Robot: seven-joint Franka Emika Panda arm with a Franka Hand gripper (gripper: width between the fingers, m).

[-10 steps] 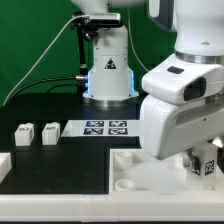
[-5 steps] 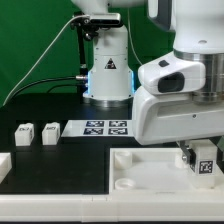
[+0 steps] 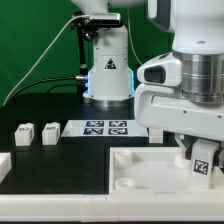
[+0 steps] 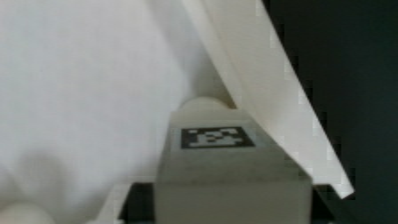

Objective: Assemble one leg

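The leg (image 3: 203, 161) is seen pinched between the fingers of the gripper (image 3: 199, 160) at the exterior view's right, its black-and-white tag turned toward the camera and slightly tilted. It is held over the large flat white piece (image 3: 140, 172), which lies on the black table (image 3: 60, 165) (whether the leg touches that piece cannot be told from either view). In the wrist view the same leg (image 4: 217, 165) is shown close up with its tag facing the camera, set against the white surface of the large piece (image 4: 89, 90).

Two more small tagged posts (image 3: 23, 134) (image 3: 48, 133) are seen lying side by side at the exterior view's left, well apart from the gripper. The marker board (image 3: 105, 128) lies between them and the arm.
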